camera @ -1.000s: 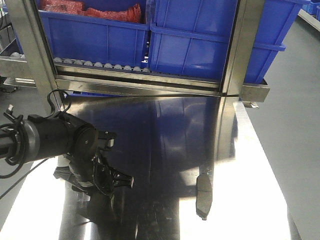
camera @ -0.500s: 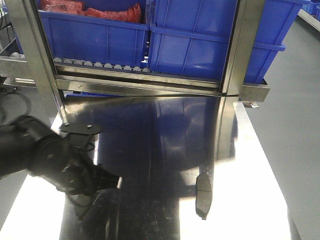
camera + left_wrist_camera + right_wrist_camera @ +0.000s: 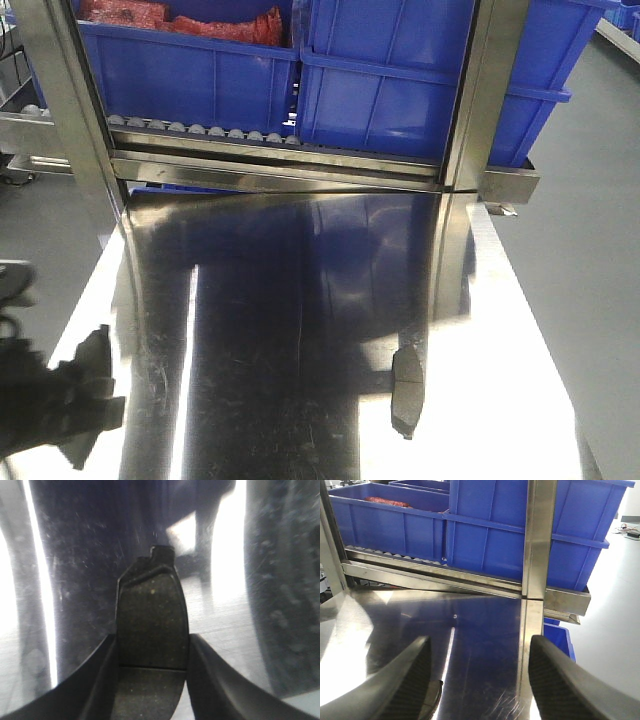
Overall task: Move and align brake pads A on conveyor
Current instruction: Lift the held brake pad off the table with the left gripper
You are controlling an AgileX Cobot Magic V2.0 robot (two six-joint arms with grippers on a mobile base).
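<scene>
One brake pad (image 3: 152, 610), dull grey-brown with a thin cross groove, sits lengthwise between the fingers of my left gripper (image 3: 152, 640), which is shut on it above the shiny steel table (image 3: 80, 580). A second brake pad (image 3: 407, 392) lies on the steel table (image 3: 300, 300) at the front right. An edge of that kind of pad (image 3: 434, 700) shows beside the left finger of my right gripper (image 3: 480, 647), which stands open with nothing between its fingers. The conveyor is behind the table. My left arm (image 3: 60, 405) is a dark blur at the lower left.
Blue bins (image 3: 400, 80) stand on a roller rack behind the table, one with red parts (image 3: 180, 18). Steel uprights (image 3: 480, 90) frame the rack. The table's right edge borders grey floor (image 3: 590, 280).
My left arm has swung from the table's left-middle down to the lower left corner of the front view. The pad at the front right has not moved.
</scene>
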